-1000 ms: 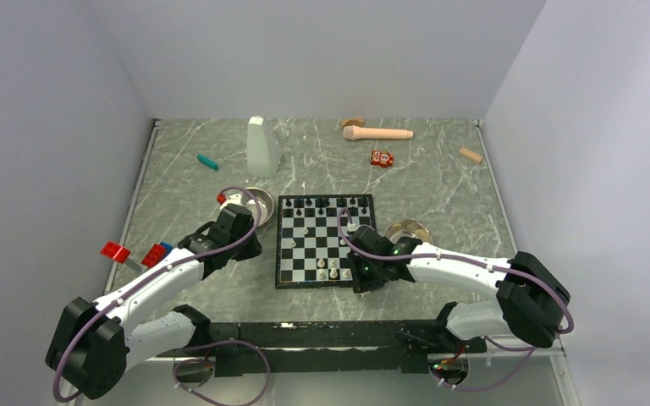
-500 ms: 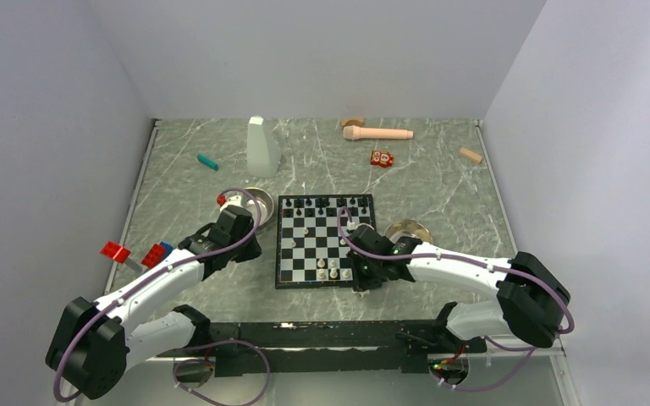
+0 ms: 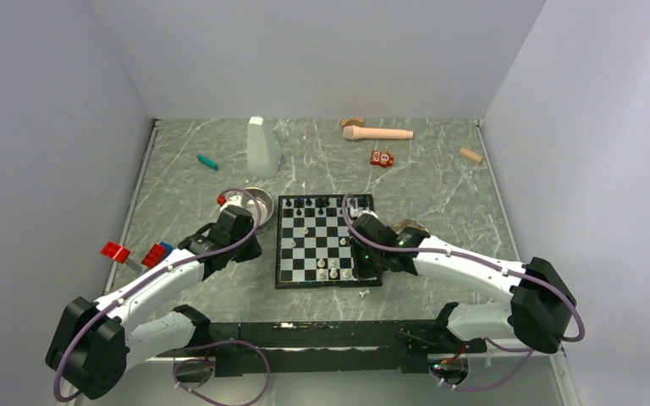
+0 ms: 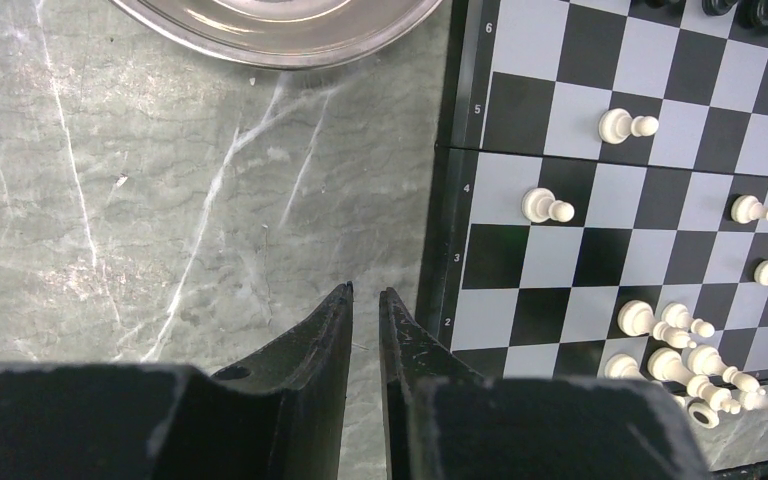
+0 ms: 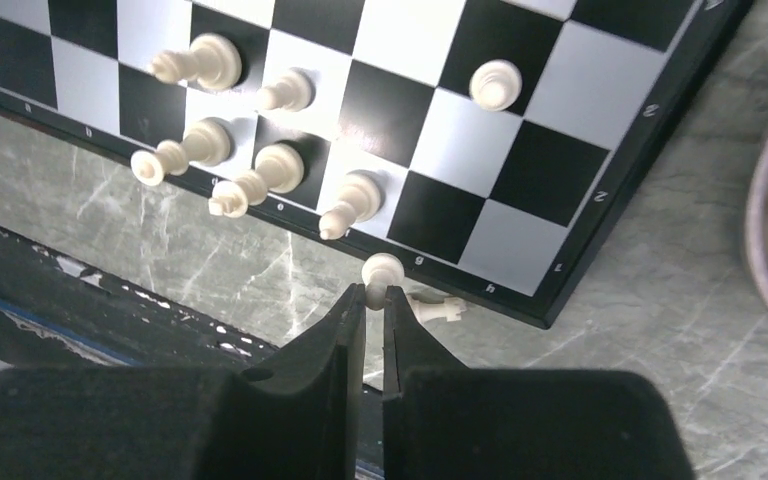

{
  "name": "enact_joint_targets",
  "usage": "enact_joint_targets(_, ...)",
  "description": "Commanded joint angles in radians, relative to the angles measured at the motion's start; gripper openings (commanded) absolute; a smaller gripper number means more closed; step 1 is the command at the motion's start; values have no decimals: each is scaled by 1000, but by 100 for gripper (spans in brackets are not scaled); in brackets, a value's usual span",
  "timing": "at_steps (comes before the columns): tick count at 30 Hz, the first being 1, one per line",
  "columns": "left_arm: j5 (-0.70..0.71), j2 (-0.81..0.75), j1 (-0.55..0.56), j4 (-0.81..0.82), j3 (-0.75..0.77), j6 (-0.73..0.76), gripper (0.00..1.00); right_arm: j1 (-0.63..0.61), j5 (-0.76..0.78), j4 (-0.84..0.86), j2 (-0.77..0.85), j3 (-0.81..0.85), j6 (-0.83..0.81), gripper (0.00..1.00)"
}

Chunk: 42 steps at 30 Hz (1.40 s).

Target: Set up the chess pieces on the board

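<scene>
I'm working the placing step for the white side. In the right wrist view, the right tool (image 5: pixel 376 294) is pinching a small white chess piece (image 5: pixel 382 268) at its very tips, fingers almost pressed together. It is hanging over the lower border of the chessboard (image 5: pixel 550 85), low in the centre of the frame. The piece's rounded end is poking out past the tips toward the top of the frame, so I'm judging its long axis to be running roughly in line with the fingers — head or base, I cannot tell.

A fallen white piece (image 5: pixel 435 308) is lying on its side on the counter (image 5: pixel 640 300) just below the board's edge, its long axis roughly along that edge. In the top view, other white pieces (image 3: pixel 330 269) are clustering at the board's lower middle and black pieces (image 3: pixel 326 202) are lining its upper row.

The left tool (image 4: pixel 365 300) is hovering over bare counter left of the board, fingers nearly pressed together on nothing.

Next, I'm thinking, the held piece needs carrying to a free back-row square and setting upright — after that, the fallen one calls for a low pinch across its stem.
</scene>
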State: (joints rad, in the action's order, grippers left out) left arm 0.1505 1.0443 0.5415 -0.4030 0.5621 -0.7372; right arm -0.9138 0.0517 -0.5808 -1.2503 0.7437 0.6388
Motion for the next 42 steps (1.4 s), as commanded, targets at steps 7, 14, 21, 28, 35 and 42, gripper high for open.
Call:
enact_joint_targets(7,-5,-15,-4,30,8,7,22,201,-9,-129,31,106,-114,11)
enact_joint_targets(14,-4,-6,-4,32,9,9,22,243,-20,-130,-30,130,-158,11)
enact_joint_targets(21,-4,-8,-3,32,2,7,22,277,-48,-93,-76,135,-166,11)
enact_joint_targets(28,-5,-11,-4,35,-5,4,22,280,-90,-58,-100,115,-172,11)
enact_joint_targets(35,-6,-7,-4,34,1,6,22,282,-97,-30,-126,108,-167,11)
enact_joint_targets(42,-4,-12,-5,35,-7,4,22,288,-89,-22,-145,105,-162,11)
